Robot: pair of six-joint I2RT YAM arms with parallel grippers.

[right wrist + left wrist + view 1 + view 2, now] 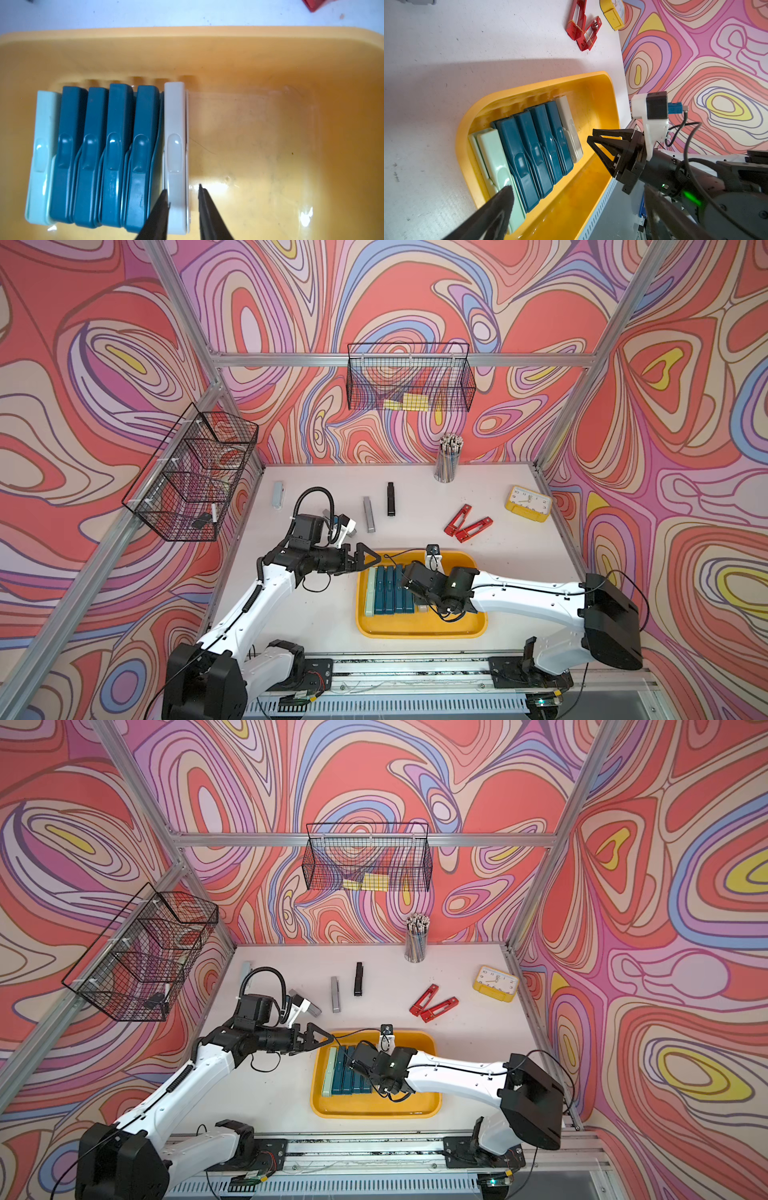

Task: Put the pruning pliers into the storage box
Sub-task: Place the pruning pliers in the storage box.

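Reference: clock directions are read in a top view of the bench point(324, 626), with 12 o'clock toward the back wall.
Storage box: the yellow storage box point(415, 633) sits at 6 o'clock on the bench, between the two arms, probably so either arm can reach it.
Packed row: one pale green pliers point(370, 591), four teal pliers point(390, 589) and one beige pliers point(175, 158) lie parallel and touching in the box's 9 o'clock half. Packing them this tightly looks meant to keep the 3 o'clock half free for the rest.
Right end effector: the right end effector point(182, 193) is above the beige pliers, jaws narrowed and empty. Neither finger touches the pliers, so nothing is clamped. The jaws may be closing or opening; I cannot tell which.
Left end effector: the left end effector point(370, 560) is spread fully wide and empty at the box's 10 o'clock corner. It is probably waiting clear of the right arm.
Loose pliers: the red pliers point(467, 522), a touching pair, lie at 1 o'clock from the box. The black pliers point(390, 499) and grey pliers point(369, 514) are at 11 o'clock. The pale grey pliers point(277, 495) are at 10 o'clock, and one more is half hidden behind the left wrist.
Not for the box: the yellow clock point(528, 502) at 2 o'clock and the pencil cup point(447, 464) at 12 o'clock.
Progress: by my judgement, about half done.
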